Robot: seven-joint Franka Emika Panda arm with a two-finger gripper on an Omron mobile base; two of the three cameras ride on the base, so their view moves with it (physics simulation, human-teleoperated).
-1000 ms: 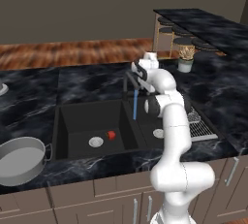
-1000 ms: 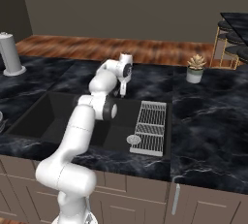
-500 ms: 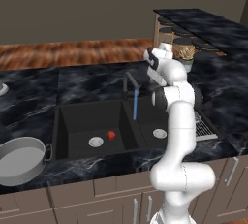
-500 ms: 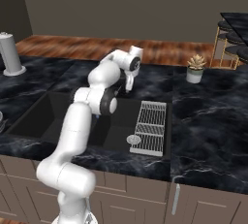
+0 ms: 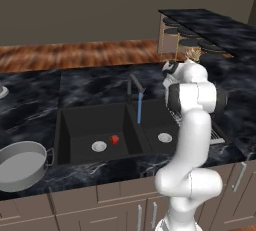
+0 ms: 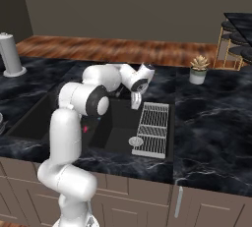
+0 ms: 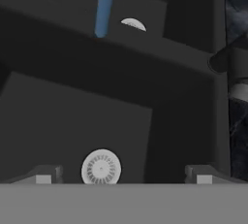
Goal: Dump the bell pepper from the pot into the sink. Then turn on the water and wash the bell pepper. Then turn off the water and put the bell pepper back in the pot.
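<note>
The red bell pepper [image 5: 115, 139] lies on the floor of the left basin of the black sink [image 5: 75, 125], beside its silver drain [image 5: 99, 146]. A blue stream of water [image 5: 139, 109] falls from the dark faucet [image 5: 131, 86] near the divider between the basins. The grey pot [image 5: 20, 165] stands on the counter left of the sink, and nothing shows inside it. My gripper [image 5: 168, 81] hangs open and holds nothing, above the right basin, to the right of the faucet. In the hand view the fingertips [image 7: 46, 174] stand wide apart over the right drain [image 7: 100, 168], with the water [image 7: 104, 5] beyond.
A ribbed metal drying rack [image 6: 153, 127] lies along the sink's right side. A potted plant [image 6: 198, 70] stands on the counter behind it, and a grey cylinder [image 6: 10, 54] stands far left. Stools and a raised bar counter [image 5: 210, 30] are at the back right.
My arm has swung to the right, away from the faucet, and the hand now hangs over the right basin. The water keeps running. The bell pepper and pot have not moved.
</note>
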